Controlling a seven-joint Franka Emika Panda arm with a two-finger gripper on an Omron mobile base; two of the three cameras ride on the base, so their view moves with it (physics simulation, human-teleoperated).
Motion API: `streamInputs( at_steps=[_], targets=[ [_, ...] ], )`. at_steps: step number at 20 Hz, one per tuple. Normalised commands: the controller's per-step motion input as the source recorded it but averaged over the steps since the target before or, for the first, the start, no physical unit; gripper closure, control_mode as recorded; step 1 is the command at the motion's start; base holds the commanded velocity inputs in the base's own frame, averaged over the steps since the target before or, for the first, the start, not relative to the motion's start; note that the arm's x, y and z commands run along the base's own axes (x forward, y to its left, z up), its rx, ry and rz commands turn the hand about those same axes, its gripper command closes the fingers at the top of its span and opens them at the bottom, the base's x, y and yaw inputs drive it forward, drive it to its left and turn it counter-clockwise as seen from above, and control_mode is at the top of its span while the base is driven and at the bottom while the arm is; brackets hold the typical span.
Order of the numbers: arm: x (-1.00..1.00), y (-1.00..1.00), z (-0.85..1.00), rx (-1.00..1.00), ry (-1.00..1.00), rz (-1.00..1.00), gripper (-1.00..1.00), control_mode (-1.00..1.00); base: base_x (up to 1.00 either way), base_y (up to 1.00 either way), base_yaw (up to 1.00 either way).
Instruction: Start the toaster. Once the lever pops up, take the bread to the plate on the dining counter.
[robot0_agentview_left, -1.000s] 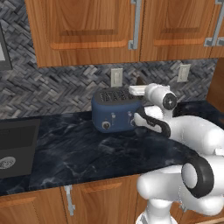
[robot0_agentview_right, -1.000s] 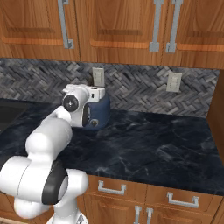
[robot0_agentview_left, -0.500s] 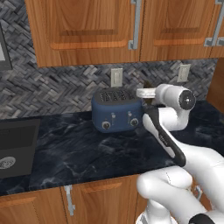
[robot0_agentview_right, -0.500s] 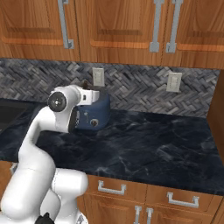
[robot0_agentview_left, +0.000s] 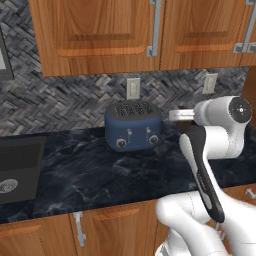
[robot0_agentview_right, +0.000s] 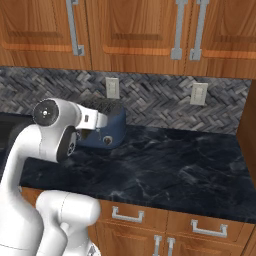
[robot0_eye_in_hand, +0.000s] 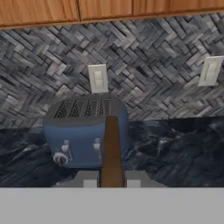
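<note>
The toaster (robot0_agentview_left: 133, 126) stood on the black marbled tabletop (robot0_agentview_left: 100, 172) toward its back edge, close against the herringbone tile wall, just below a pale wall outlet (robot0_agentview_left: 133, 88). Its two grey knobs and two small levers faced the tabletop's front edge.

In the hand view the bread (robot0_eye_in_hand: 112, 152), a thin brown slice seen edge-on, stood upright between the fingers of the claw (robot0_eye_in_hand: 112, 181), which were clamped on it. The slice was lifted clear of the toaster's (robot0_eye_in_hand: 85, 132) slots and showed in front of the toaster's right half.

From the left base view, the white hand was beside the toaster's right end, above the tabletop. A dark sink (robot0_agentview_left: 15, 167) was set into the tabletop near its left edge. Wooden cabinets (robot0_agentview_left: 100, 35) hung above.
</note>
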Motion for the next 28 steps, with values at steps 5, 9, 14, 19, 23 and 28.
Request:
streamInputs(
  at_steps=[5, 9, 14, 19, 23, 28],
  targets=[
    [-0.64, -0.04, 0.00, 0.00, 0.27, -0.04, 1.00, -1.00, 0.00, 0.00, 0.00],
    [-0.24, 0.00, 0.00, 0.00, 0.27, 0.00, 1.00, -1.00, 0.00, 0.00, 0.00],
    [-0.16, 0.00, 0.00, 0.00, 0.19, 0.00, 1.00, -1.00, 0.00, 0.00, 0.00],
    [-0.32, 0.00, -0.08, 0.00, 0.04, 0.00, 1.00, -1.00, 0.00, 0.00, 0.00],
    [-0.37, 0.00, -0.04, 0.00, 0.00, 0.00, 1.00, -1.00, 0.00, 0.00, 0.00],
    [-0.17, 0.04, -0.07, 0.00, 0.01, 0.00, 1.00, -1.00, 0.00, 0.00, 0.00]
  ],
)
